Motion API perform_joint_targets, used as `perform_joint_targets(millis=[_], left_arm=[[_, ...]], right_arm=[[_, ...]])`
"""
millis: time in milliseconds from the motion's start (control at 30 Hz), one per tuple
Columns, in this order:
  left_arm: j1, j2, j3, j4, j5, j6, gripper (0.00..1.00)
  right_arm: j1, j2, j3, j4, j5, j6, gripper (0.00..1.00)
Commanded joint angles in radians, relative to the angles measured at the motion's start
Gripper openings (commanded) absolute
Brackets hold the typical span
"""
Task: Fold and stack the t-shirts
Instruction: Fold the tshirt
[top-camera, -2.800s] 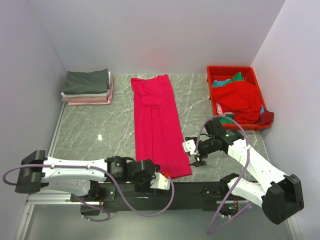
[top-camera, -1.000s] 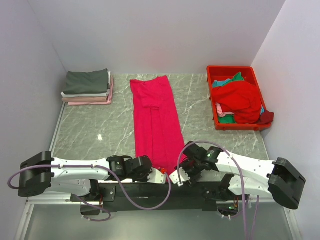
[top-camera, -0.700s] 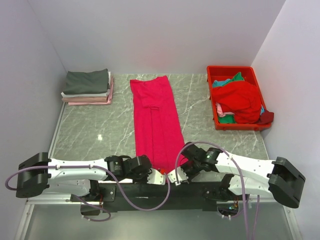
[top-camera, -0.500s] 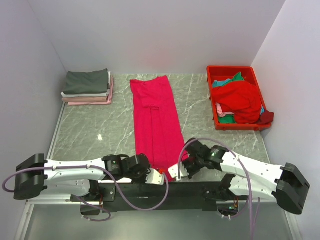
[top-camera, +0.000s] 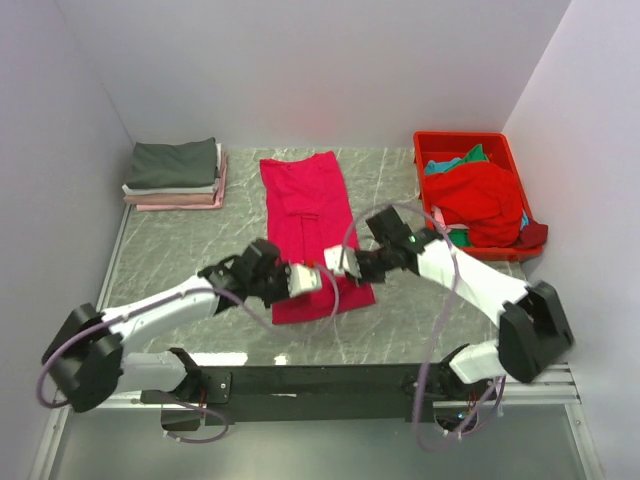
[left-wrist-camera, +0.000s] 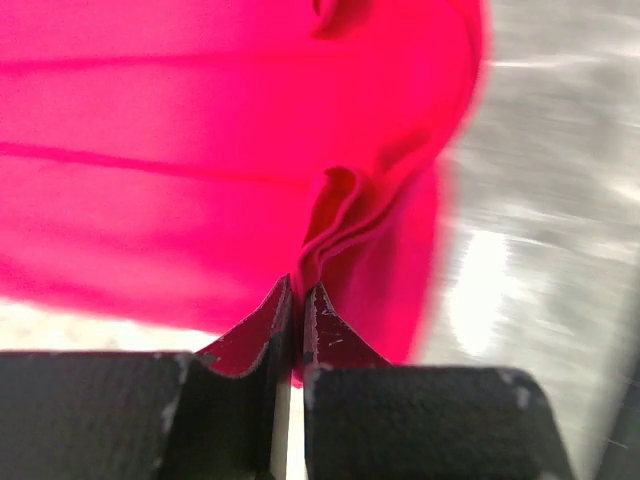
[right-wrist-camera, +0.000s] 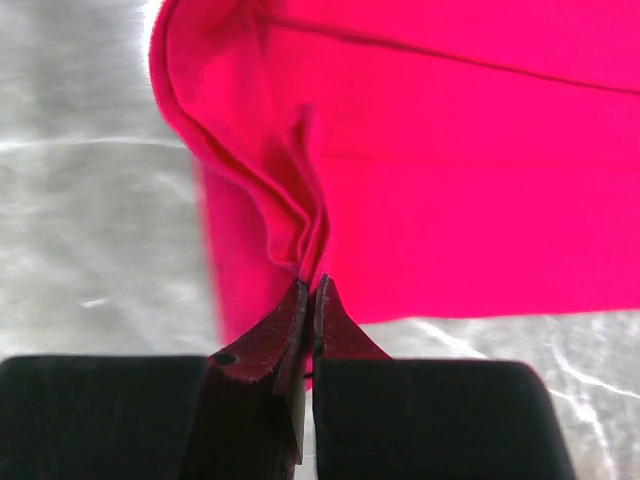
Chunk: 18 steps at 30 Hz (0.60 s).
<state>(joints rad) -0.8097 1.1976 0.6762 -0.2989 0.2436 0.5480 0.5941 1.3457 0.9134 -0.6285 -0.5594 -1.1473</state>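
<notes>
The crimson-pink t-shirt (top-camera: 305, 200) lies as a long strip down the middle of the grey table (top-camera: 190, 260). Its near end is lifted and doubled back over itself. My left gripper (top-camera: 316, 279) is shut on a bunched pinch of that cloth, seen close in the left wrist view as the gripper (left-wrist-camera: 297, 291) biting pink folds (left-wrist-camera: 330, 220). My right gripper (top-camera: 329, 266) sits right beside it, also shut on the pink shirt; the right wrist view shows the gripper (right-wrist-camera: 310, 291) pinching a ridge of cloth (right-wrist-camera: 300, 220). Both hold the cloth above the table.
A stack of folded shirts (top-camera: 175, 175), dark grey on top of white and pale pink, sits at the far left. The red plastic bin (top-camera: 465, 139) at the far right holds a heap of red and teal shirts (top-camera: 480, 200). Walls close in on both sides.
The right gripper shut on the shirt's near end. Both arms then moved level from the front edge and carried that end toward the table's middle, doubling the shirt's near part over.
</notes>
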Motion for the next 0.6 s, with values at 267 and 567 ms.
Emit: perform_joint_targets(millis=[267,567], left_arm=[[0.375,0.353,0.356,0.112,0.189,0.133,0.01],[0.477,0.595,0.571,0.121,0.224,0.109,0.00]], right_arm=[[-0.152,0.438,0.498,0.111,0.038,0.161,0.00],[-0.169,0.656,0.758,0.145,0.104,0.251,0.00]])
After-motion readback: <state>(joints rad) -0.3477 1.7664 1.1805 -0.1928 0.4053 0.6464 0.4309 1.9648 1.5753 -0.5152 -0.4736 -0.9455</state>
